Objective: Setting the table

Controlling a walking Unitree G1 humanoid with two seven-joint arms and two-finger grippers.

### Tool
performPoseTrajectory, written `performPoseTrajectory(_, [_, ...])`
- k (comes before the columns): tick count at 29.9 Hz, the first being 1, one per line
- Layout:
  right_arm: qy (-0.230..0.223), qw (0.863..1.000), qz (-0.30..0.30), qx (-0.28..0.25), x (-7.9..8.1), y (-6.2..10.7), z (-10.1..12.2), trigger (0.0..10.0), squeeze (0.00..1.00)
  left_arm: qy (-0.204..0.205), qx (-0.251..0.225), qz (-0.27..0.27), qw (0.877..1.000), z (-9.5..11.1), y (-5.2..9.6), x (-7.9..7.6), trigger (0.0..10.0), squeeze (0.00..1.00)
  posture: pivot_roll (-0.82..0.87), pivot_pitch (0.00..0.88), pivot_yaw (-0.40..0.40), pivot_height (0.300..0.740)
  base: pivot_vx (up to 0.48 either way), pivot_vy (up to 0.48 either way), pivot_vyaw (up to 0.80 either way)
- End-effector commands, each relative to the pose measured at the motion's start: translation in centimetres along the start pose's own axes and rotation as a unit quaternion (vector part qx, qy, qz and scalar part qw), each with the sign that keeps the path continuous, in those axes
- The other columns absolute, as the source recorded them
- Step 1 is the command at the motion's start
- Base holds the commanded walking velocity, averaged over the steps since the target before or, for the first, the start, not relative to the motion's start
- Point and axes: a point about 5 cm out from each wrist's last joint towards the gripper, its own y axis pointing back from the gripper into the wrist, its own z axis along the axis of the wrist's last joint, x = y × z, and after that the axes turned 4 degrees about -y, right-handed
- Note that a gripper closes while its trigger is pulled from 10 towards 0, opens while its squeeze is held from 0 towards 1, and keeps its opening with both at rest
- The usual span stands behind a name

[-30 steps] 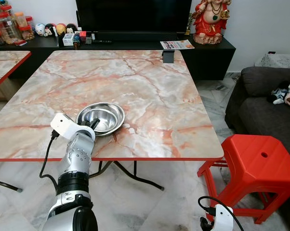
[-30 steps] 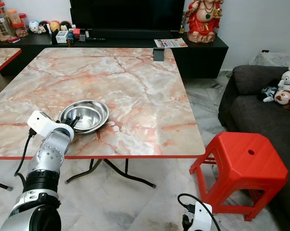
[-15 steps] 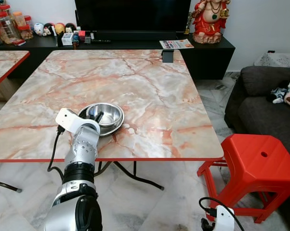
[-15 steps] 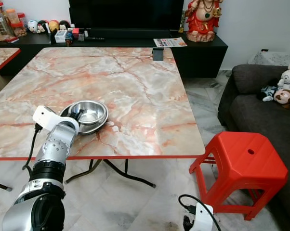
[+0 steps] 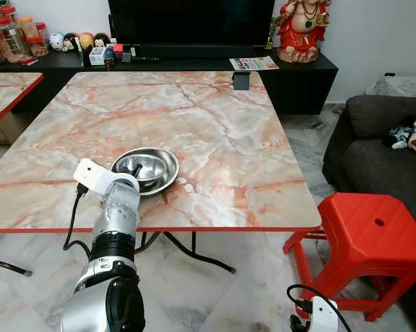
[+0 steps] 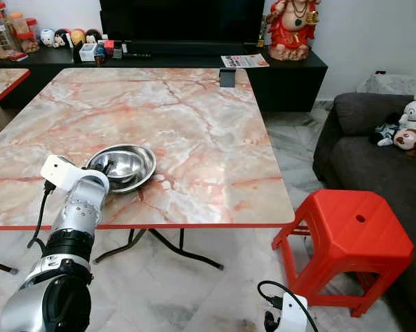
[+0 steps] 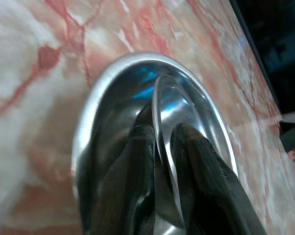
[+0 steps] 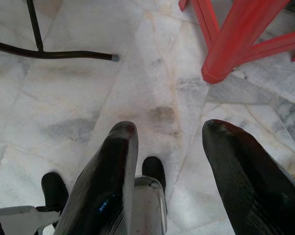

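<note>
Item: shallow round stainless-steel bowl (image 5: 145, 169), standing on the pink-veined marble-pattern table with red edging (image 5: 215, 145), near the front edge.

Tool: left gripper (image 7: 159, 147), two long black fingers, closed on the rim of a second, smaller bowl inside the first, one finger inside the wall and one outside. The rim is seen edge-on between them in the left wrist view.

Contents: a second, smaller steel bowl is seen in the bowl, its rim between the left gripper's fingers.

Handling, as judged: the smaller bowl is thin-walled and slick, so the pinch is best kept firm. If it is to be shifted, it should be held level, away from the table edge just behind the tool. A one-sided rim grip is likely to let the far side dip.

Second tool: right gripper (image 8: 169, 161), hanging idle above the grey marble floor, fingers spread apart and empty, with the red plastic stool (image 5: 370, 238) just ahead of it.
</note>
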Motion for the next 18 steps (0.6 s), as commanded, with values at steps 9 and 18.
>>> performPoseTrajectory(9, [-0.009, 1.0, -0.007, -0.003, -0.3, 0.1, 0.0, 10.0, 0.0, -0.005, -0.005, 0.002, 1.0, 0.5, -0.1, -0.6, 10.0, 0.0, -0.03, 0.0, 0.005, 0.728, 0.0, 0.0, 0.0])
performPoseTrajectory(18, [-0.01, 1.0, -0.006, -0.003, -0.2, 0.0, 0.0, 10.0, 0.0, -0.04, -0.012, 0.035, 0.999, 2.1, 0.5, 0.4, 10.0, 0.0, -0.03, 0.0, 0.005, 0.728, 0.0, 0.0, 0.0])
